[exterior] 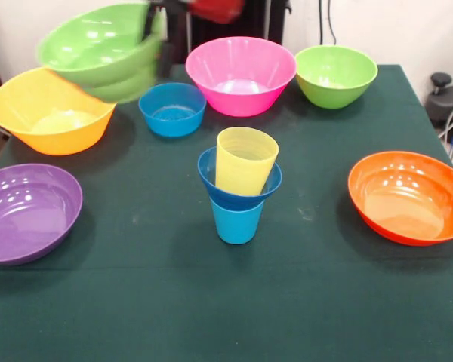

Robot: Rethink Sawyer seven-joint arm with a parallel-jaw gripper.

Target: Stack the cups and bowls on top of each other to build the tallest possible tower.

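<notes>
a blurred large green bowl [98, 47] hangs above the far-left surface [151, 302] under the arm; the jaws' state cannot be told. mid-surface, a yellow cup [245, 160] sits in a dark blue bowl [238, 197] on a light blue cup [236, 223].

The scene is lit brightly from above. White glare spots are seen on the shiny bowls. The big green bowl [102, 49] is smeared by blur. Soft shadows are cast on the green cloth [136, 302].

Tower [239, 188] mid-table: blue cup [236, 222] upright, dark blue bowl [211, 175] atop, yellow cup [245, 158] tilted inside.
</notes>
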